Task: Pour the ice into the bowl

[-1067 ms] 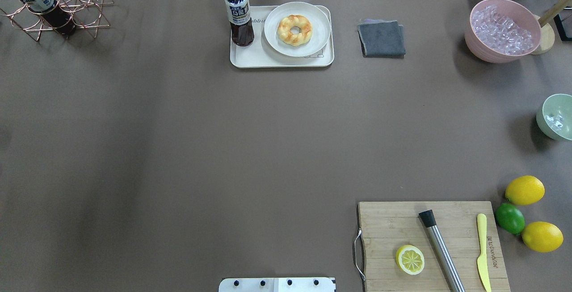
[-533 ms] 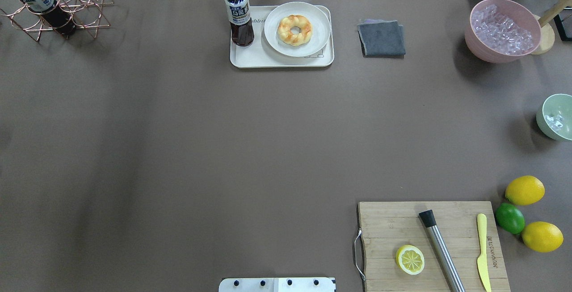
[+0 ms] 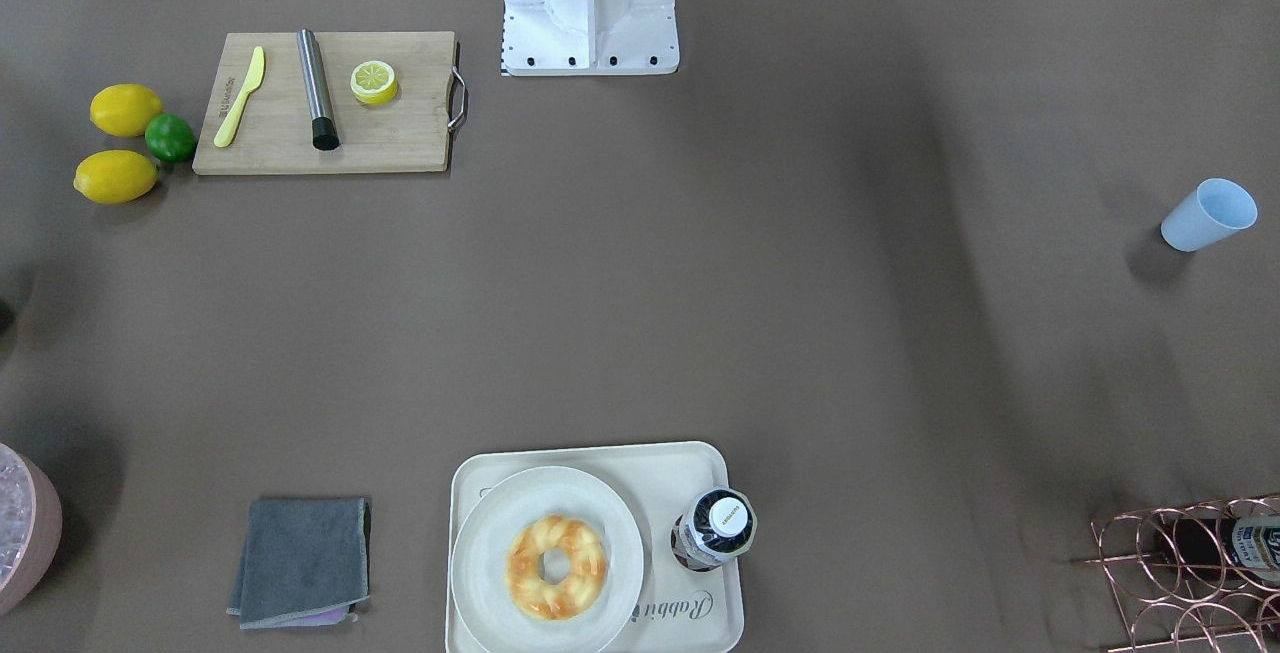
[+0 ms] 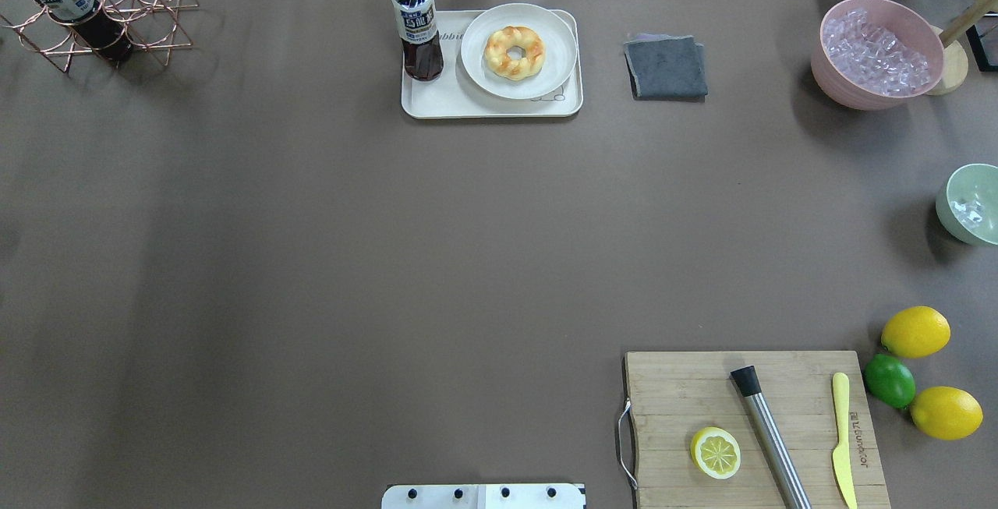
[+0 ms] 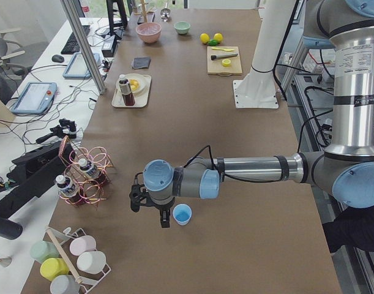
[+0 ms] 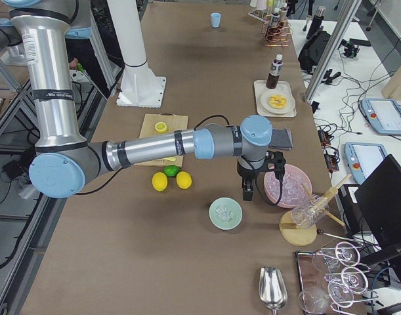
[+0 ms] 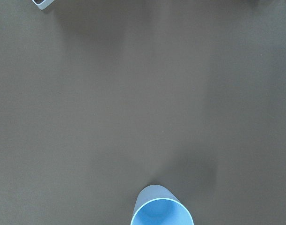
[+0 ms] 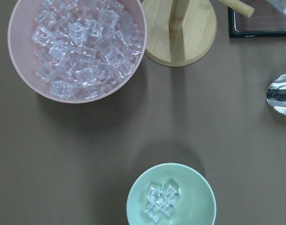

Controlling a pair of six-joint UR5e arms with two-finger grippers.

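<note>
The tray (image 3: pixel 680 468) seemingly reads "Rabbit"; ice (image 8: pixel 162 201) sits in bowl (image 8: pixel 195 187).

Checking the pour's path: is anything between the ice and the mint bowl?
Nothing visible does: the ice already lies inside the bowl. The right gripper hangs over the table between the bowl and the pink tub.

Brown matte table (image 4: pixel 312 259), even light from above. White desk (image 5: pixel 21 150) alongside w/ tablet (image 5: pixel 32 97), keyboard (image 5: pixel 72 41), loose cables (image 5: pixel 27 122). Aluminium post (image 5: pixel 84 46) at table edge. Black monitor (image 6: pixel 384 197) same side.
</note>
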